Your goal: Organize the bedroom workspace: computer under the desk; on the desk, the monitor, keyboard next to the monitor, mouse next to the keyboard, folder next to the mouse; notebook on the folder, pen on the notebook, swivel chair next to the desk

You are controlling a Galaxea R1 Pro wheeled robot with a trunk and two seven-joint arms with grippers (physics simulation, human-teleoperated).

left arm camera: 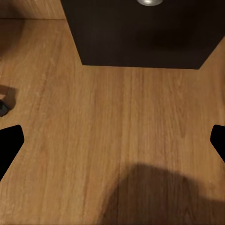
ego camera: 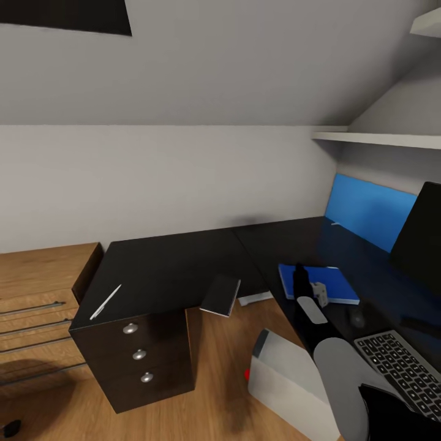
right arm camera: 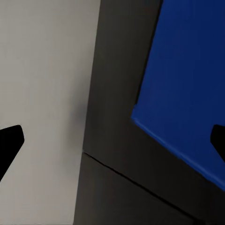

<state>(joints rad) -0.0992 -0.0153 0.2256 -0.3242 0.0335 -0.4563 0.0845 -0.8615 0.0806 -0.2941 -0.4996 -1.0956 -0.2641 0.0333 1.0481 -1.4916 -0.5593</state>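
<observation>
1. At the far left of the head view stands a light brown wooden cabinet (ego camera: pixel 43 269) with metal bar handles, on the brown wooden floor (ego camera: pixel 220 367).
2. Just right of it is the black L-shaped desk surface (ego camera: pixel 177 263). Three black drawers with round silver knobs (ego camera: pixel 139 354) sit under its left end.
3. A thin white pen (ego camera: pixel 105 302) lies on the surface, near the left front edge.
4. A dark grey notebook (ego camera: pixel 220 295) lies at the front edge, partly sticking out over the floor.
5. A grey and white computer box (ego camera: pixel 288 380) stands on the floor below the surface.
6. A flat blue folder (ego camera: pixel 331 278) lies on the surface, with the right pincer (ego camera: pixel 301 282) above it, both black tips wide apart in the right wrist view.
7. A grey keyboard with dark keys (ego camera: pixel 398 367) lies on the surface, near the black monitor (ego camera: pixel 422 233) at the far right.
8. In the left wrist view, the left pincer (left arm camera: pixel 112 140) is wide, hanging over the wooden floor.
</observation>
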